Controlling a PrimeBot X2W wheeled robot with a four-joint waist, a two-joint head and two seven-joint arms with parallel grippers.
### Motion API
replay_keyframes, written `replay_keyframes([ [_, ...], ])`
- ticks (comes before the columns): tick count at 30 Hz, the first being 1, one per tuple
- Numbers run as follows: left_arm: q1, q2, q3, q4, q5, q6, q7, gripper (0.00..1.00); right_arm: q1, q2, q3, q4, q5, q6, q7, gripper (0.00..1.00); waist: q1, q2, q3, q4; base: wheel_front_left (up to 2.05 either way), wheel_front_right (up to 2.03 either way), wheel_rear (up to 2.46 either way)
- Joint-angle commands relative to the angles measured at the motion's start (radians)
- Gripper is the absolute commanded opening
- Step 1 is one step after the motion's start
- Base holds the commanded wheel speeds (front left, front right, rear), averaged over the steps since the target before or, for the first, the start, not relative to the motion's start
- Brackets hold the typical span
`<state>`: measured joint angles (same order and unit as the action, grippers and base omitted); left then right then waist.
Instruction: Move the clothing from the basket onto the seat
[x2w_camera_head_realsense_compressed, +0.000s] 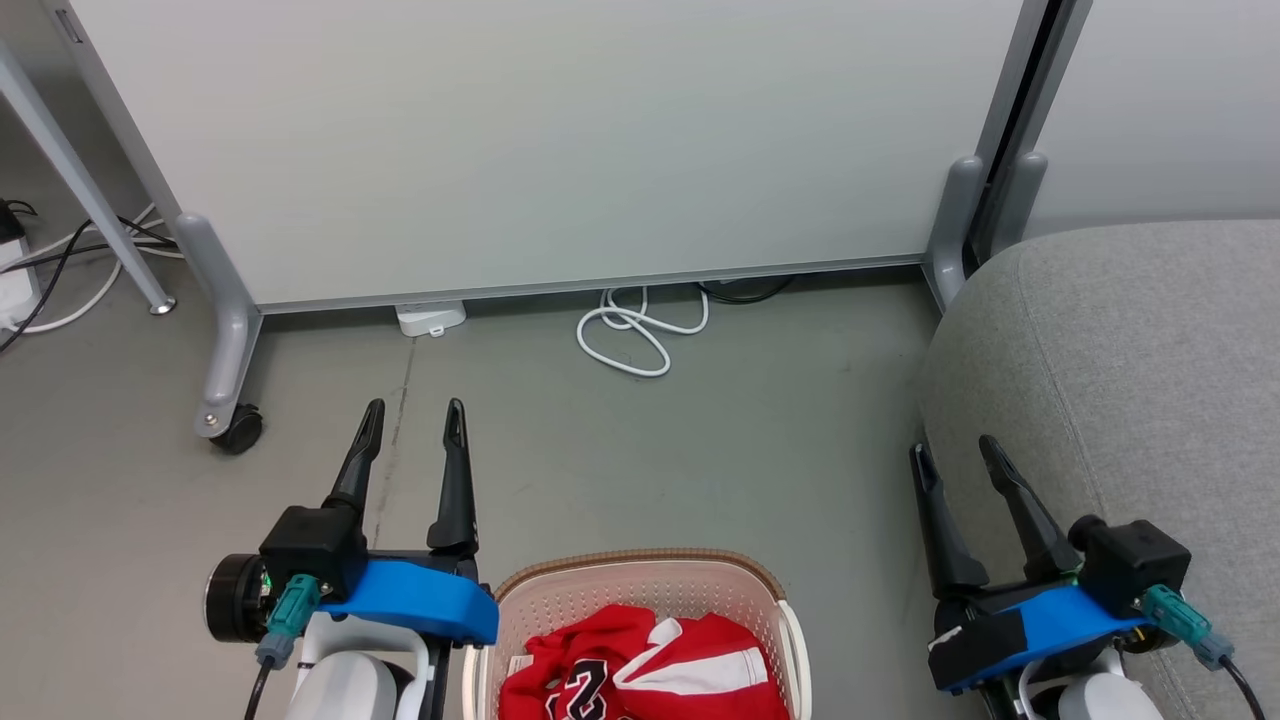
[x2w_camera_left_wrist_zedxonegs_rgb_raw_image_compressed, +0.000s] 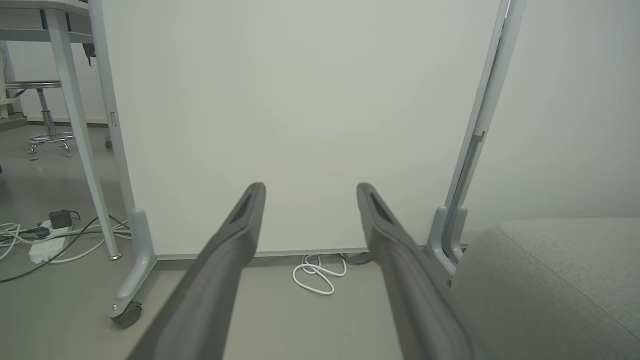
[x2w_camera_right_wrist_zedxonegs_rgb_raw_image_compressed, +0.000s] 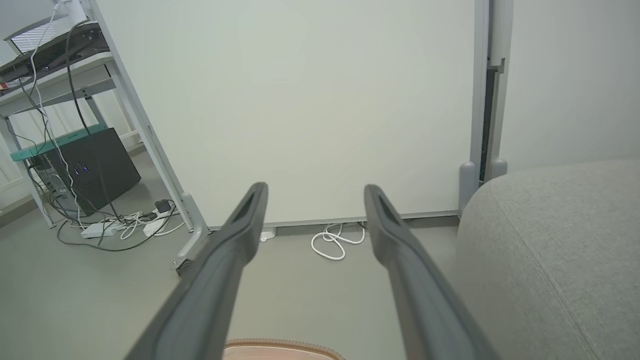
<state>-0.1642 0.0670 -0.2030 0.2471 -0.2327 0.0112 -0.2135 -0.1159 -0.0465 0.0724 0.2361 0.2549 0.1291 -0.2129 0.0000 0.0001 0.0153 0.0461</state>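
The basket (x2w_camera_head_realsense_compressed: 640, 562) sits on the grey floor (x2w_camera_head_realsense_compressed: 760, 440) at the bottom middle, with the red clothing (x2w_camera_head_realsense_compressed: 650, 670) bunched inside it, white trim and a black-and-white numeral showing. The left gripper (x2w_camera_head_realsense_compressed: 415, 405) hangs just left of the basket and the right gripper (x2w_camera_head_realsense_compressed: 952, 446) to its right, beside the light grey seat (x2w_camera_head_realsense_compressed: 1130, 350), each with its two dark fingers spread and nothing between them. Beyond them a white partition panel (x2w_camera_head_realsense_compressed: 560, 140) stands on a castered foot (x2w_camera_head_realsense_compressed: 232, 400), with a coiled white cable (x2w_camera_head_realsense_compressed: 635, 335) on the floor at its base.
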Motion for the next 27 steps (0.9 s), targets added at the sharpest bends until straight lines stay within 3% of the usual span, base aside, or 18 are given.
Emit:
replay_keyframes([
  [1,-0.018,0.006,-0.003,-0.001,0.020,0.004,-0.009,1.00,-0.019,-0.006,0.003,-0.001,-0.023,0.002,-0.010,1.00,0.0000,-0.0001,0.000,0.001,0.00,0.00,0.00],
  [15,-0.025,0.005,-0.024,0.010,0.129,0.002,-0.036,1.00,-0.019,-0.006,0.015,0.009,-0.132,0.002,-0.036,1.00,0.0000,-0.0001,0.000,0.006,0.00,0.00,0.00],
  [27,-0.024,-0.004,-0.026,0.045,0.152,-0.032,-0.053,1.00,-0.022,-0.006,0.028,0.018,-0.189,0.003,-0.054,1.00,0.0000,-0.0001,0.002,0.012,0.00,0.00,0.00],
])
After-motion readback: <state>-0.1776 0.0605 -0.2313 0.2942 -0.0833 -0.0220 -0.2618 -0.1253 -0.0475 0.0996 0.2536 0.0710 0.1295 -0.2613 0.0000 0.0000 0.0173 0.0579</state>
